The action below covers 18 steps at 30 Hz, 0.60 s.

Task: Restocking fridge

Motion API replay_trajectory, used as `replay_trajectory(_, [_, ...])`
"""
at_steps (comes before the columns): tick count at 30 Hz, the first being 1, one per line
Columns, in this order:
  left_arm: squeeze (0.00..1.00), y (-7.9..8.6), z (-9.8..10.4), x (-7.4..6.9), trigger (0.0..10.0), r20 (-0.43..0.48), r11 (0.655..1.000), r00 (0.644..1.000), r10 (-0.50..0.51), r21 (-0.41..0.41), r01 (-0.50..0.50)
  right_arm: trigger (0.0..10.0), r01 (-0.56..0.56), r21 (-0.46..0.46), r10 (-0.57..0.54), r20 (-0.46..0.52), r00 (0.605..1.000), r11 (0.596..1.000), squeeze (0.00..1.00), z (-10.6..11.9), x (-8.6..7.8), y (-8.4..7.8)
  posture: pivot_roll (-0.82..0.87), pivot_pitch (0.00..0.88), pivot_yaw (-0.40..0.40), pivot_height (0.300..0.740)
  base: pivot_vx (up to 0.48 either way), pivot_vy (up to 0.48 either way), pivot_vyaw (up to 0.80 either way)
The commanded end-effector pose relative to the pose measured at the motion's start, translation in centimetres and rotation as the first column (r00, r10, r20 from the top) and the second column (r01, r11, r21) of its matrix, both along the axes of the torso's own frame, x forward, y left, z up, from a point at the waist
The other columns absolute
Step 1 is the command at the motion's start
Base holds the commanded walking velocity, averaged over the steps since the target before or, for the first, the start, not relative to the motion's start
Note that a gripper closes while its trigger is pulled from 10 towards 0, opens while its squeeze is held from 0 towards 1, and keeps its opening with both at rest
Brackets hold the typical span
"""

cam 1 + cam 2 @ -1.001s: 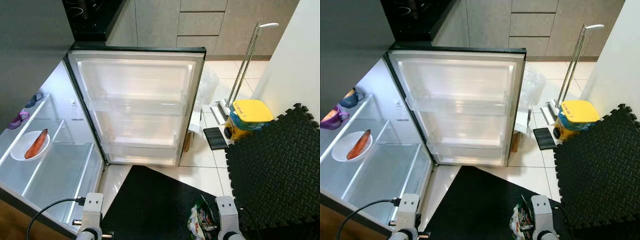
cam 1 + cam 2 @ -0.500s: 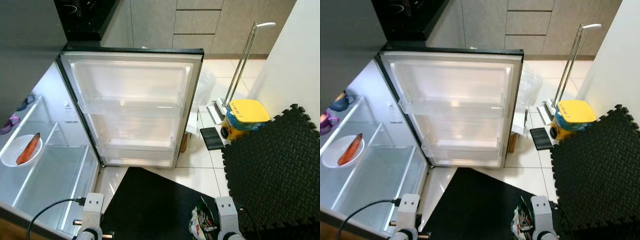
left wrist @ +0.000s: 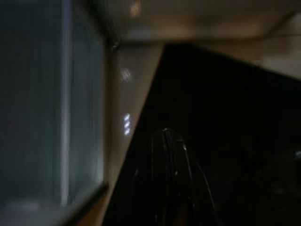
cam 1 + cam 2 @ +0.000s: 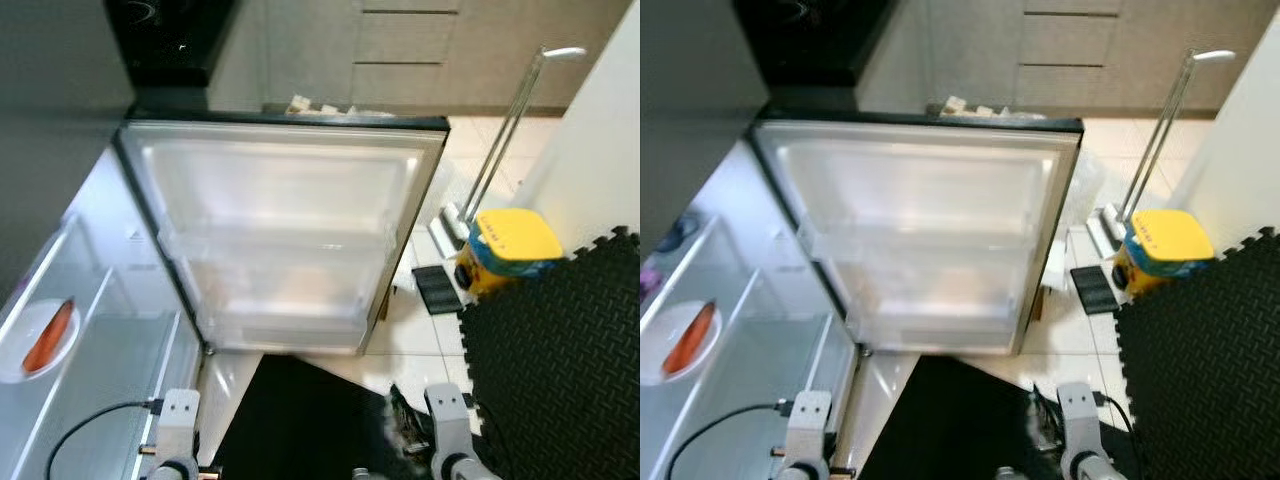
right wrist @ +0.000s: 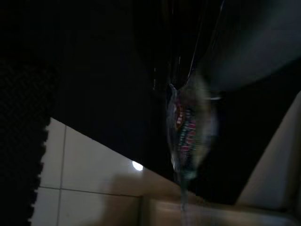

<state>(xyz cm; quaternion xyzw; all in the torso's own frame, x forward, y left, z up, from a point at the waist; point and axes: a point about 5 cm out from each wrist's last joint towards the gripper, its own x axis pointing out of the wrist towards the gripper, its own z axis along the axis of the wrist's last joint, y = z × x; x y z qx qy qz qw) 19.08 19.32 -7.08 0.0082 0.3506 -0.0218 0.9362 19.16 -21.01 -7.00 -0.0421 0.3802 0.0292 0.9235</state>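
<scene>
The fridge door (image 4: 285,235) is standing wide open. The right tool (image 5: 188,89) is hanging low over the black mat (image 4: 300,420), gripping a blurred snack packet (image 5: 188,127). The left tool's (image 3: 167,188) opening cannot be told.

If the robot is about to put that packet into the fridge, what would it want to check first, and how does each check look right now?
1. Fridge door open: ok. The white-lined fridge door stands wide open.
2. Packet in the right hand: ok, it seems. A crinkly printed plastic packet hangs by the right hand, though the view is dark and blurred.
3. Free shelf space: ok. The clear glass shelf has bare room beside the white plate with an orange vegetable.
4. Left hand free: cannot tell. The left hand is too dark to judge.
5. Steady view: not ok. The head views are blurred.
</scene>
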Motion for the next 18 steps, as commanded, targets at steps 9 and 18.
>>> replay_trajectory(9, [0.00, -0.1, -0.3, -0.7, 10.0, -0.005, 1.000, 1.000, -0.011, 0.015, 0.011, 10.0, -0.006, 0.003, 0.006, 0.007, 1.000, 1.000, 0.00, 0.0, 0.0, 0.3, -0.16, 0.089, 0.016, 0.740, 0.197, 0.000, 0.00])
replay_trajectory(18, [0.00, -0.7, -0.2, -0.5, 10.0, 0.004, 1.000, 1.000, -0.027, 0.015, 0.027, 10.0, -0.011, 0.003, 0.011, 0.007, 1.000, 1.000, 0.00, -0.1, -0.1, 0.4, -0.16, 0.088, 0.017, 0.740, 0.000, 0.000, 0.00])
